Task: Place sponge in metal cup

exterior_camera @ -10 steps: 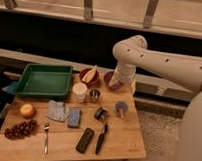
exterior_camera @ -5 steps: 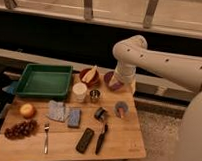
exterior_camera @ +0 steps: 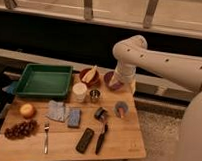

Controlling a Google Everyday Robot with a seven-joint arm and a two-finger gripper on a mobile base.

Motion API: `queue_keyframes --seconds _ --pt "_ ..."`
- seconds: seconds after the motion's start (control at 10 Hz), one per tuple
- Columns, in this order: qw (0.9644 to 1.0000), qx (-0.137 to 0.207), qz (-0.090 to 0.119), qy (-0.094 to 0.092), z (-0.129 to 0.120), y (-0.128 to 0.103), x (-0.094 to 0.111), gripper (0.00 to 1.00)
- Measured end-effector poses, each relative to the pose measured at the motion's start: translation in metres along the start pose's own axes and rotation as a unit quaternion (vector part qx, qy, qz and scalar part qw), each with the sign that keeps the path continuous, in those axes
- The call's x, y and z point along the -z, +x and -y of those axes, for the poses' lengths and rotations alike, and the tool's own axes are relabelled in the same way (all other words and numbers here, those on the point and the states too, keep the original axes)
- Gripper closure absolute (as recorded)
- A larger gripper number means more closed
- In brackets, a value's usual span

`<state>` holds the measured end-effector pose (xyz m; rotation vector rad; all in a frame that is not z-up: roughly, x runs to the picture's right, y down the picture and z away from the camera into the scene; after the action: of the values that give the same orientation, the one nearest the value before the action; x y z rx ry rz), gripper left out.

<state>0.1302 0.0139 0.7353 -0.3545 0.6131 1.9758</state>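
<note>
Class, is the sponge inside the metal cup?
No: the sponge lies on the table beside the cloth, apart from the metal cup; the gripper hangs by the purple bowl.

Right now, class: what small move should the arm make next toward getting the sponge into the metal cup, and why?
Probably carry the gripper across to hover above the sponge. The gripper hangs by the purple bowl, holding nothing, well away from the sponge, which lies flat beside the grey-blue cloth, nearer the front than the metal cup.
</note>
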Motion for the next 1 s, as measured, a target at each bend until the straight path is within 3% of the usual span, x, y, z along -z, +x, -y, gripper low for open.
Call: queue_keyframes --seconds 0.5,0.7,0.8,1.0 --pt "1.0000 0.000 0.001 -0.001 0.001 0.000 0.001 0.26" --pt "0.9998 0.010 -0.001 -0.014 0.000 0.000 0.008 0.26" --pt "0.9997 0.020 0.000 -0.015 -0.004 0.002 0.013 0.26" --pt "0.9987 0.046 -0.004 -0.020 -0.033 0.013 0.011 0.26"
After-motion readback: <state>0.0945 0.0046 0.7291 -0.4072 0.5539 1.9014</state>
